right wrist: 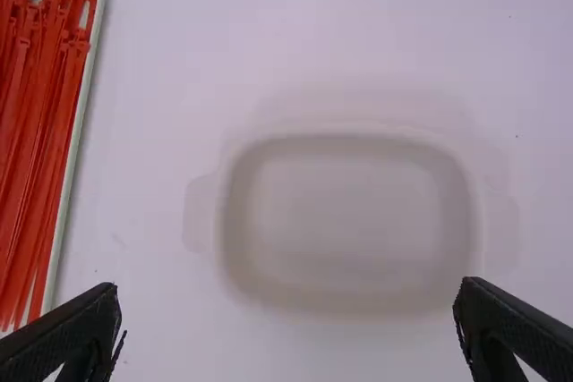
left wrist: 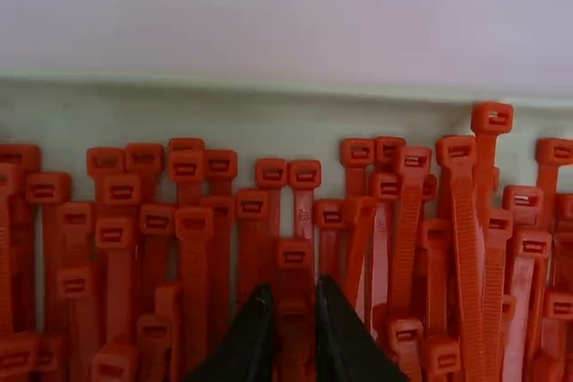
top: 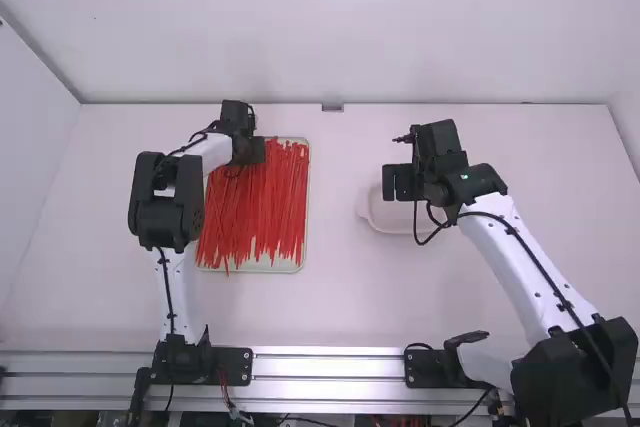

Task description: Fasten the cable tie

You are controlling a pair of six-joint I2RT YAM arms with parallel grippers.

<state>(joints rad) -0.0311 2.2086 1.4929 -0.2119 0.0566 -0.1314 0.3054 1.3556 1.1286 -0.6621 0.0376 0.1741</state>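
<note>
Table (top: 100, 197): white, bearing all items listed.

Left gripper (top: 243, 147) (left wrist: 292, 285): lowered onto the far end of the tray, over the heads of the ties. Its fingers (left wrist: 246, 342) are drawn in close against a single cable tie (left wrist: 294, 257), whose strap is between them but not yet gripped, with its head just past the tips.

Tray (top: 303, 209) (left wrist: 269, 100) (right wrist: 89, 60): pale green, rectangular, set left of the table's middle. Its far rim is seen just beyond the tie heads in the left wrist view.

Cable ties (top: 260, 209) (left wrist: 188, 221) (right wrist: 36, 131): red-orange, many, laid lengthwise in the tray and overlapping. The heads are at the far end and the tails are fanned out at the near end.

Dish (top: 372, 209) (right wrist: 349, 221): white, shallow, rounded rectangle with small tabs at two ends. It is placed right of the tray and apart from it.

Right gripper (top: 398, 184) (right wrist: 286, 288): held above the dish, released, with its fingers (right wrist: 76, 333) spread wide and nothing between them.
</note>
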